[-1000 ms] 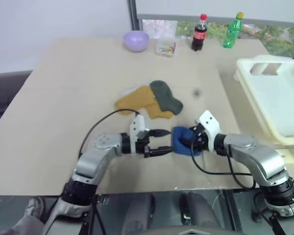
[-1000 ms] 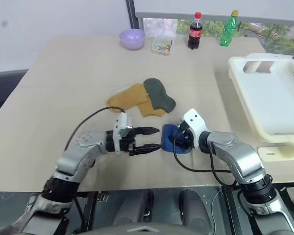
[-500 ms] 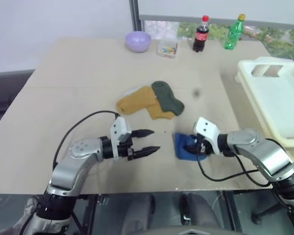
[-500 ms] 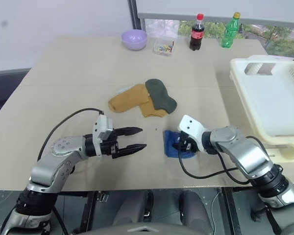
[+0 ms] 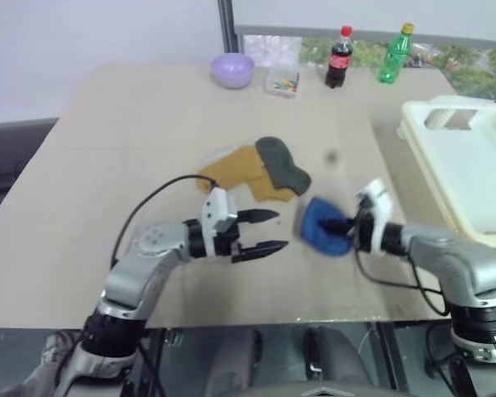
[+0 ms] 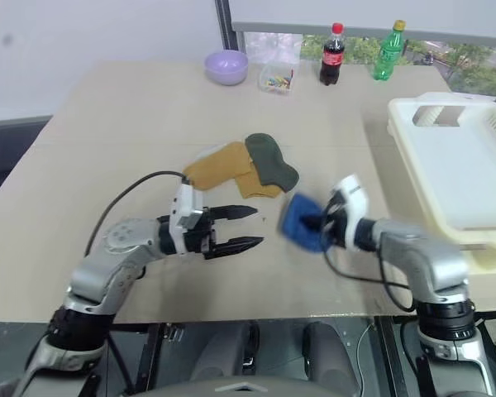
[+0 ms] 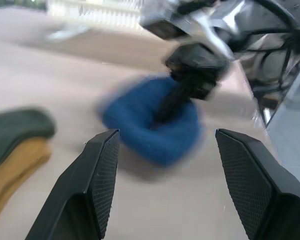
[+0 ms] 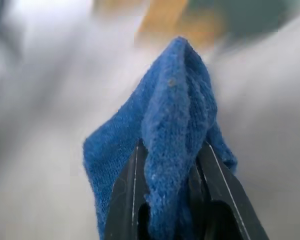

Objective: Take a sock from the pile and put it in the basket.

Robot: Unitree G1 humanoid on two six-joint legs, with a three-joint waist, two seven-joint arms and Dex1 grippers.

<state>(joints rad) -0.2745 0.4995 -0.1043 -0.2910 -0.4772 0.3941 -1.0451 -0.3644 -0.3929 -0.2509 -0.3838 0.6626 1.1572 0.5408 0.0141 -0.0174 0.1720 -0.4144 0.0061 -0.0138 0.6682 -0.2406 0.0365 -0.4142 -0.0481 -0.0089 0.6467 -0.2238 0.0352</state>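
Observation:
My right gripper (image 5: 337, 226) is shut on a royal blue sock (image 5: 322, 227), which hangs off the table just right of centre; the right wrist view has its two fingers clamped on the blue sock (image 8: 165, 145). The pile (image 5: 255, 169), a mustard yellow sock overlapped by a dark green one, lies on the table behind it. A little to the left of the blue sock my left gripper (image 5: 271, 231) stands open, pointing at it with nothing between its fingers. In the left wrist view the blue sock (image 7: 155, 125) hangs beyond the left fingers (image 7: 102, 170). The cream-white basket (image 5: 467, 165) sits at the right edge.
At the far edge of the table stand a lilac bowl (image 5: 232, 69), a small clear box (image 5: 282, 83), a cola bottle (image 5: 340, 55) and a green bottle (image 5: 394, 52). The beige table (image 5: 124, 149) is bare on its left half.
My right gripper has closed on the blue sock and lifted it off the table, moving right. The left gripper drew back left, then returned toward the sock, still open.

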